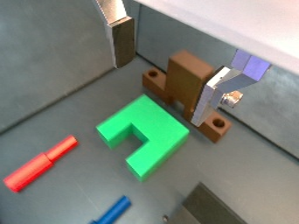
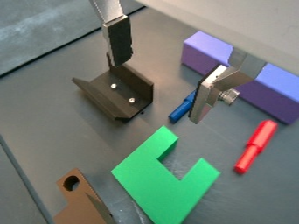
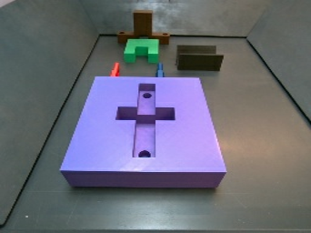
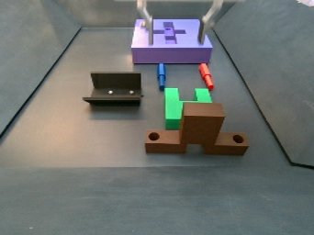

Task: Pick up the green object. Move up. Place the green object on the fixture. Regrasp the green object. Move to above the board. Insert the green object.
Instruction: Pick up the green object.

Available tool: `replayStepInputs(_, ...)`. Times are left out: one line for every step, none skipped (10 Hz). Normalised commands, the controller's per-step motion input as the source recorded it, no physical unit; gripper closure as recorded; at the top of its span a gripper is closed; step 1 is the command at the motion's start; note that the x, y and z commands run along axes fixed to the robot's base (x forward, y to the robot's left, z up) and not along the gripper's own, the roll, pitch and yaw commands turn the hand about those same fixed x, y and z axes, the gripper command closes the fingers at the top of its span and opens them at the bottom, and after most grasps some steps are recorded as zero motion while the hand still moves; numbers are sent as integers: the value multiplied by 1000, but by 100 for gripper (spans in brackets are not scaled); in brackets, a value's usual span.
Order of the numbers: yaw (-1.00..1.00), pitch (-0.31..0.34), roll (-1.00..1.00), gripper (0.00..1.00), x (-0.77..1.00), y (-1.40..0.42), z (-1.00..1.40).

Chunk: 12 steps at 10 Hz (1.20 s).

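Green object (image 1: 142, 134) beneath open gripper (image 1: 170, 70)

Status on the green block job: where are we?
Nothing looks done yet. The green block lies flat on the floor beside the brown wooden piece. The pincer hangs open and empty above it, fingers touching nothing. Left: pick up, set on the fixture, regrasp, insert into the purple board, whose slot is empty.

Even, soft overhead light, faint shadows. The floor (image 4: 73, 101) shows dull sheen. Wrist views are slightly blurred; gripper (image 1: 163, 66) fingers look soft.
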Motion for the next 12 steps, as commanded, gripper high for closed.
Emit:
replayStepInputs(-34, -224, -83, 0, 180, -86, -794)
replayStepInputs(-100, -226, -99, 0, 106, -171, -766)
replayStepInputs(-200, -209, -117, 0, 0, -271, -743)
replayStepInputs(-194, -179, -131, 0, 0, -294, -734)
replayStepInputs(-149, -149, -140, 0, 0, -286, -743)
replayStepInputs(-31, -116, -161, 0, 0, -149, -740)
replayStepInputs(0, -106, -150, 0, 0, 0, -766)
replayStepInputs(0, -83, 0, 0, 0, 34, -666)
replayStepInputs(0, -63, 0, 0, 0, 49, -563)
replayStepInputs(0, -27, 0, 0, 0, 6, -497)
replayStepInputs(0, -37, 0, 0, 0, 0, -391)
replayStepInputs(-83, 0, -17, 0, -57, 129, -6)
